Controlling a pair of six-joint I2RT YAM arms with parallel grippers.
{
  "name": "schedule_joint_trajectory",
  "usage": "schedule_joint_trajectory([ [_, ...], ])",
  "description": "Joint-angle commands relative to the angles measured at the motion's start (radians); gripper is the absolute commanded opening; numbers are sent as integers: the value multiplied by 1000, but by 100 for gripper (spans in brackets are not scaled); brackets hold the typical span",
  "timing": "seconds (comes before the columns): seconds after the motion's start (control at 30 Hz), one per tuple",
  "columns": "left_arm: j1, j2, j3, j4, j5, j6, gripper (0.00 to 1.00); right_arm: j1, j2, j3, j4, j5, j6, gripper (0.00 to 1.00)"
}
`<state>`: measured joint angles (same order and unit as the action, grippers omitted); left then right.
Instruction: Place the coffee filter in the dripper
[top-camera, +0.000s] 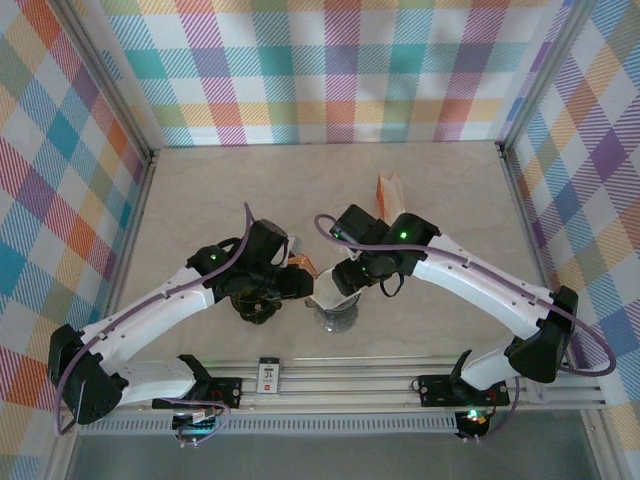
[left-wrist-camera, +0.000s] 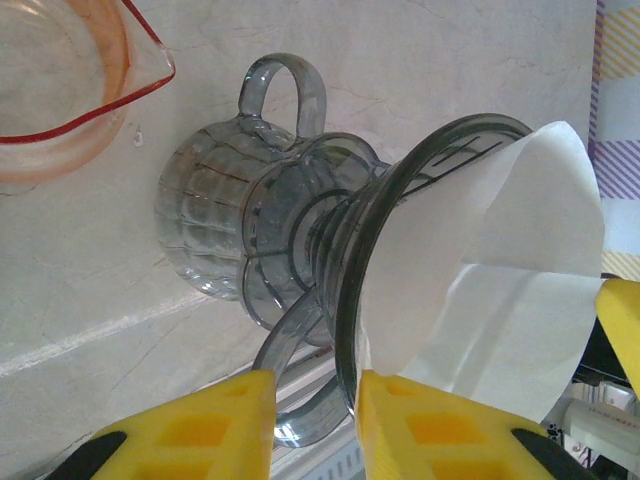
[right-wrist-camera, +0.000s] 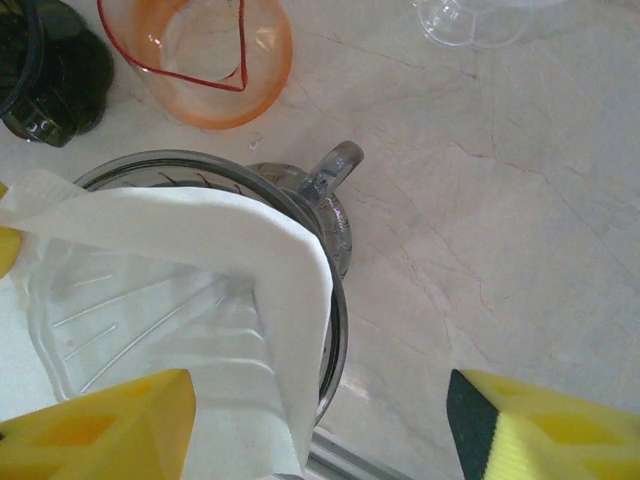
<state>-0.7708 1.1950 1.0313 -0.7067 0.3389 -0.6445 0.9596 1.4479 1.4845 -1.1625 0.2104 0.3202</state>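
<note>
Setting: robot test cell in a lab, not a home or kitchen. Evidence, overhead view: plaid-printed panels (top-camera: 340, 70) wall in the top, left and right of the frame, held in bare aluminium posts (top-camera: 112, 85). Marble-look tabletop (top-camera: 450, 190) fills the centre. Slotted metal rail (top-camera: 350, 385) runs along the bottom edge, with left arm (top-camera: 150, 310) and right arm (top-camera: 490, 290) bolted to it, cables exposed, green status lights lit. Household ware on the bench: dripper (left-wrist-camera: 345, 230), orange jug (right-wrist-camera: 215, 60).

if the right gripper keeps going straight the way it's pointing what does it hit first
Probably the coffee filter in the dripper: one finger of the right gripper sits over the paper. The other finger faces bare table, though depth is hard to judge.
</note>
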Motion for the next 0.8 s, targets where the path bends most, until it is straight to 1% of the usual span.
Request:
schedule_joint_trajectory([
  [0.0, -13, 12, 35, -37, 18, 37, 29, -14, 3, 53, 18, -55, -118, 64],
  [0.13, -13, 15, 38, -46, 20, 46, 29, -39, 37, 64, 18, -106, -150, 62],
  [0.37, -15, 19, 44, -54, 16, 51, 29, -47, 86, 72, 15, -105, -168, 47],
  [0.43, -13, 18, 43, -54, 14, 52, 29, -49, 95, 78, 10, -102, -168, 41],
  [0.7, -13, 5, 33, -44, 14, 38, 32, -48, 86, 65, 18, -102, -139, 5],
  [0.77, -14, -3, 32, -40, 13, 30, 34, -48, 78, 65, 21, -98, -115, 0],
])
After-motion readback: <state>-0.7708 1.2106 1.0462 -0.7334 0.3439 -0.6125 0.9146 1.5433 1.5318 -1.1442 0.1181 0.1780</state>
